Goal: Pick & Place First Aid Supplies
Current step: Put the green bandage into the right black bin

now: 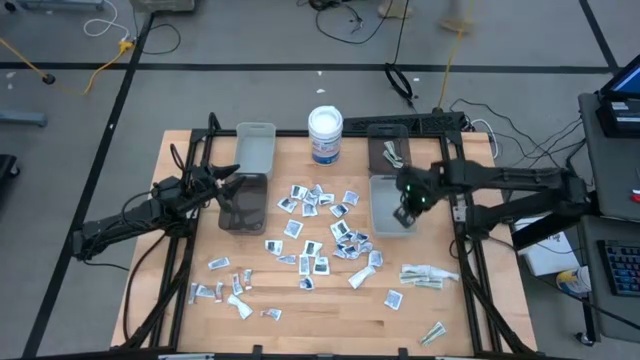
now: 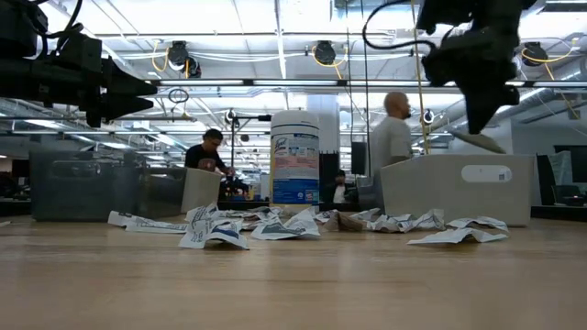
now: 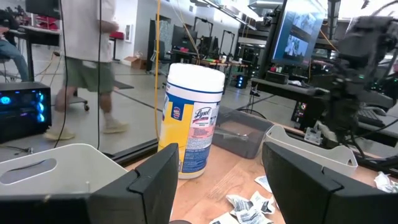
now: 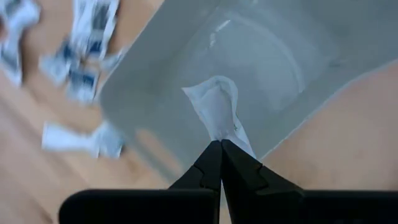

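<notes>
Wooden table [image 1: 330, 310] (packets [image 1: 316, 245] strewn); right end effector [image 4: 221, 149] pinching a sachet [image 4: 217, 112]

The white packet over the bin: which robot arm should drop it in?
Probably the right: its right gripper is shut on the white packet, directly above the grey bin. The left gripper hovers open, elsewhere.

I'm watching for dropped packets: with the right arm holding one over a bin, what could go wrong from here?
The right gripper pinches only the packet's corner above the light bin, near its wall; released there, it might catch the rim or land outside. Also, the open left gripper hovers over the dark bin, so lowering could knock its wall.
</notes>
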